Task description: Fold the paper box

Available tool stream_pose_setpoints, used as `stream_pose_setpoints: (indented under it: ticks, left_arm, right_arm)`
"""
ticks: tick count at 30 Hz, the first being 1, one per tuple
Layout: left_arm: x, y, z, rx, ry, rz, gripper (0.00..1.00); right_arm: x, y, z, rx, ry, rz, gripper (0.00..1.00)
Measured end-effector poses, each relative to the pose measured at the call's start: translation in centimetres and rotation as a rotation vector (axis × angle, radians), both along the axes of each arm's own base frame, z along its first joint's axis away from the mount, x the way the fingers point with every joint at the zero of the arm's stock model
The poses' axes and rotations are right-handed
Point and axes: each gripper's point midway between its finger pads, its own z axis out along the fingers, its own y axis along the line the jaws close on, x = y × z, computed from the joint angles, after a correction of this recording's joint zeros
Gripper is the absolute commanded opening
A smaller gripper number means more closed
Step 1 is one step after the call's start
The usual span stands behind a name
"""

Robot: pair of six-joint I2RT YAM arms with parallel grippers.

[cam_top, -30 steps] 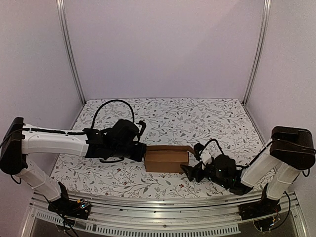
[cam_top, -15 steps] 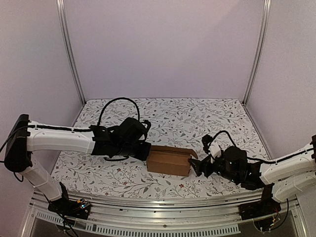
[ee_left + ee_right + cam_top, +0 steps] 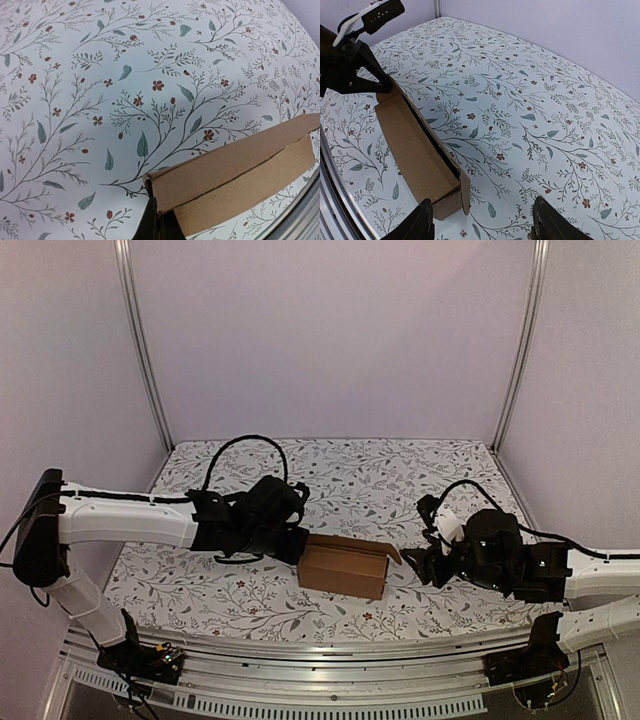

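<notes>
Box (image 3: 343, 569) sat on the table (image 3: 400, 475) near the front edge, between the 2 arms, top open, 1 long side facing the bases. Left gripper (image 3: 292, 546) was at its left end. In the left wrist view its fingers (image 3: 150, 225) were pressed together against the cardboard edge there, so it read as a pinch on the end wall, serving as the anchor. Right gripper (image 3: 414, 567) hung just off the right end, not touching, with its fingers (image 3: 422, 225) spread and nothing between them. 1 end flap (image 3: 465, 192) stood out loose from the right end, pointing toward that gripper. Step in hand, as judged: close that flap. To do it well, the right gripper should come in low and square to the flap, press its outer face near the free edge, and swing it about the crease, not shove the whole box. The left pinch had to resist that push, or the box would likely slide or skew. Risk: the flap catching on a side wall, so a slight inward angle looked sensible. Fold state of the left end could not be told.
</notes>
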Motion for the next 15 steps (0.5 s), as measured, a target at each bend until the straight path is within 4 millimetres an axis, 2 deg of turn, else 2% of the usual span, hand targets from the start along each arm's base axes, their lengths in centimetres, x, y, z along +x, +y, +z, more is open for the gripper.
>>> stream_pose_setpoints:
  ticks: [4, 11, 15]
  left_arm:
    - [0.0, -0.1, 0.0, 0.007, 0.0, -0.004, 0.0]
    - [0.0, -0.2, 0.0, 0.011, -0.001, -0.008, 0.0]
    - [-0.1, -0.2, 0.0, 0.012, -0.002, -0.008, 0.0]
  right_arm:
    - [-0.3, 0.5, -0.5, -0.05, 0.049, 0.026, 0.57]
    - [-0.2, 1.4, -3.1, -0.157, 0.144, 0.029, 0.43]
    - [0.0, 1.6, -3.5, -0.193, 0.172, 0.024, 0.33]
